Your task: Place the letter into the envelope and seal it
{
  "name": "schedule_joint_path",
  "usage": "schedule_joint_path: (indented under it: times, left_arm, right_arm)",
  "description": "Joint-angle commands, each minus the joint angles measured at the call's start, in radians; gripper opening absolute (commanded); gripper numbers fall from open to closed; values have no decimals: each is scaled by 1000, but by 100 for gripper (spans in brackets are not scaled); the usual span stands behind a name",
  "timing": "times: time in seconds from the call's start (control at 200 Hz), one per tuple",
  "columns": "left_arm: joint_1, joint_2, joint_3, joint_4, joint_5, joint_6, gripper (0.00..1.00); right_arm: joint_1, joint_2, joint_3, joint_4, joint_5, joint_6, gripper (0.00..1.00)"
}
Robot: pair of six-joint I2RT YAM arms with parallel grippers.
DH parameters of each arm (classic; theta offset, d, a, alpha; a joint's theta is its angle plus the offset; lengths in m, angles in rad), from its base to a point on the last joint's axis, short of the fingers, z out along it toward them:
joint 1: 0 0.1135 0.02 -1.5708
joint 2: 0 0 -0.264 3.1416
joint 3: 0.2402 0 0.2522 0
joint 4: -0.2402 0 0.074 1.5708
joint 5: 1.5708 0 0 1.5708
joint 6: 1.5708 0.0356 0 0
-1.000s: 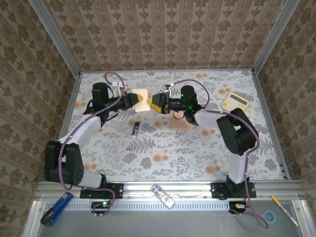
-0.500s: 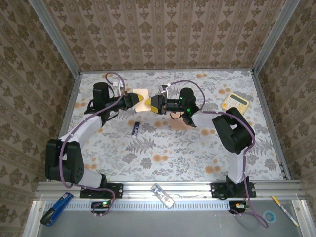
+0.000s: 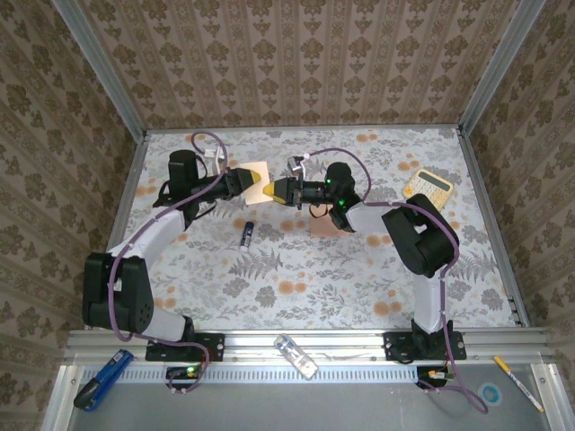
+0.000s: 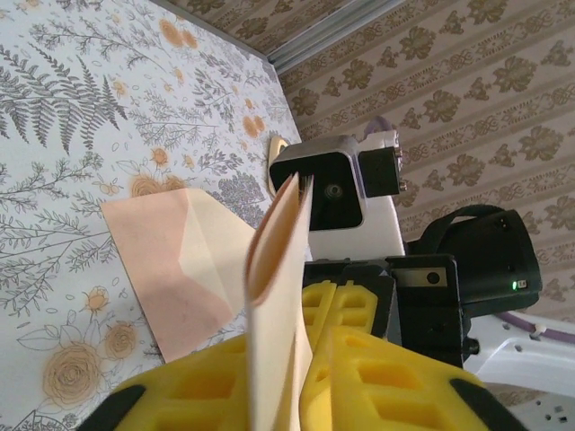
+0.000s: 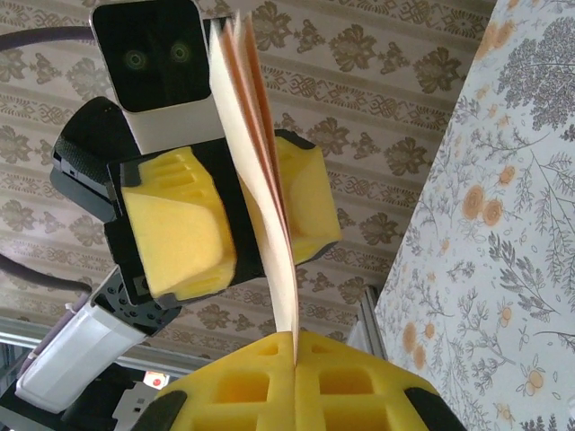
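Lower edge of the letter (image 4: pixel 274 305) buried between yellow jaws; envelope (image 4: pixel 171 269) corner behind them.

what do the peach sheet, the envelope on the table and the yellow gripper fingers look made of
The letter: thin matte paper, probably; it bows along its edge. The envelope: matte paper too, with crisp flap creases. The gripper fingers: yellow moulded plastic or rubber, apparently, dull, with recessed square pockets.

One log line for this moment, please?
letter: held mid-air | right gripper: shut on letter | left gripper: around letter, grip unclear | envelope: flat on table
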Motion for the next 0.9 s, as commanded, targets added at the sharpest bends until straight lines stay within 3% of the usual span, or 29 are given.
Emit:
schedule_joint_path:
  times: [0.0, 0.26, 0.51, 0.72, 0.895]
  left_arm:
    - [5, -7, 36, -16, 11, 26, 30]
    - [8, -37, 61, -119, -22, 102, 61]
    - [-17, -50, 182, -448, -196, 340, 99]
    - [-61, -42, 260, -569, -398, 403, 100]
    - [-119, -9, 296, -617, -489, 445, 100]
  right_arm:
    - [8, -53, -5, -102, -5, -84, 0]
    - [0, -186, 33, -617, 57, -393, 0]
    - [-37, -268, 35, -885, 159, -545, 0]
    - [-91, -336, 16, -1028, 220, -640, 0]
    - [-130, -400, 36, -1241, 303, -773, 0]
